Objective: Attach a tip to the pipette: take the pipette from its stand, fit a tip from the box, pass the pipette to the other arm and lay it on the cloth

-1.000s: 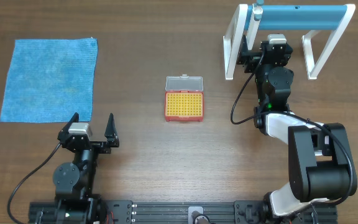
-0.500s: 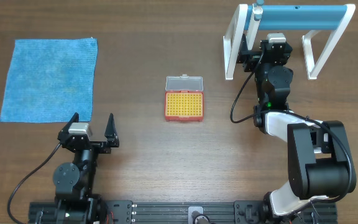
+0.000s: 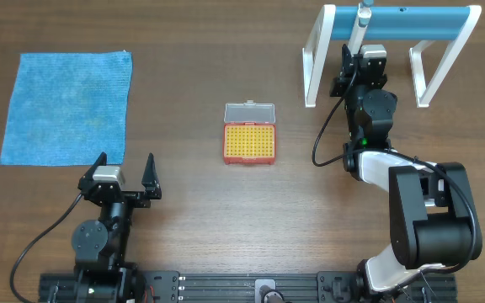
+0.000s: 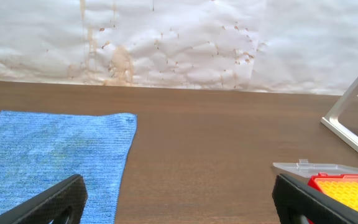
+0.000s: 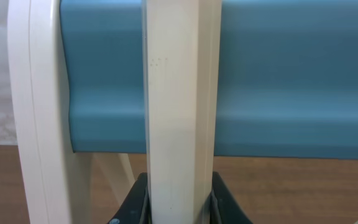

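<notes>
The white pipette (image 3: 359, 23) stands upright against the blue bar (image 3: 402, 21) of the white stand at the back right. My right gripper (image 3: 349, 67) is shut on it. In the right wrist view the pipette's body (image 5: 178, 106) sits between the two black fingers (image 5: 135, 199), with the blue bar (image 5: 291, 81) right behind. The orange tip box (image 3: 249, 143), its clear lid folded back, rests mid-table, and its corner (image 4: 347, 190) shows from the left wrist. The blue cloth (image 3: 67, 108) lies at the far left. My left gripper (image 3: 125, 177) stands open and empty near the front edge.
The stand's white legs (image 3: 311, 63) flank my right gripper, and one upright (image 5: 33, 93) stands close beside the pipette. Bare wooden table lies between the cloth (image 4: 48, 155) and the tip box. A pale wall runs along the table's far edge.
The pipette's top has shifted right along the blue bar, and my right gripper has moved slightly with it. The left arm has not moved.
</notes>
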Controlling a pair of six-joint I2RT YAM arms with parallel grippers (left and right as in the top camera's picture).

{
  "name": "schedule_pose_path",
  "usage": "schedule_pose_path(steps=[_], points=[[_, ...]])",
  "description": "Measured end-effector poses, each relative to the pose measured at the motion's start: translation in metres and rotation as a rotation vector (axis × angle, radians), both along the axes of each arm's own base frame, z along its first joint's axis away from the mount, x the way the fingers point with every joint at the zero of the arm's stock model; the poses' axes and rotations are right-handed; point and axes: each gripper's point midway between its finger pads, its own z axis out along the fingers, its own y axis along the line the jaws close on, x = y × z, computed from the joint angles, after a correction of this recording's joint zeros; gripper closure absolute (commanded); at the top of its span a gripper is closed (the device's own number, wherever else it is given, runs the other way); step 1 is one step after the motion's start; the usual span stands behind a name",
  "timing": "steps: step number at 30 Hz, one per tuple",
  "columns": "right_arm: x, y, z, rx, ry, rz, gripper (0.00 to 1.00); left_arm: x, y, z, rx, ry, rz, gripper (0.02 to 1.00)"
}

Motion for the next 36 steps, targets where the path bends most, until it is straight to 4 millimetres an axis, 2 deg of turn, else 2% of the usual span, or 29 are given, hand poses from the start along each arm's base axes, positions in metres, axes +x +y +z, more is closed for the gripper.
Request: schedule_pose_path(steps=[7,14,17,20,23,26,32,36], points=[[-0.006,0.004,0.016,0.003,-0.051,0.009,0.921,0.000,0.000,0.000,0.000,0.000,0.000,0.051],[-0.040,0.005,0.051,0.008,-0.129,0.017,0.921,0.000,0.000,0.000,0.000,0.000,0.000,0.053],[-0.060,0.015,0.061,0.010,-0.160,0.054,0.921,0.000,0.000,0.000,0.000,0.000,0.000,0.053],[-0.084,0.041,0.071,0.015,-0.228,0.160,0.921,0.000,0.000,0.000,0.000,0.000,0.000,0.053],[-0.118,0.085,0.080,0.063,-0.306,0.334,0.921,0.000,0.000,0.000,0.000,0.000,0.000,0.053],[-0.142,0.127,0.060,0.110,-0.247,0.489,0.921,0.000,0.000,0.000,0.000,0.000,0.000,0.053],[-0.166,0.176,0.041,0.140,-0.181,0.651,0.919,0.000,0.000,0.000,0.000,0.000,0.000,0.053],[-0.179,0.206,0.020,0.121,-0.124,0.735,0.921,0.000,0.000,0.000,0.000,0.000,0.000,0.053]])
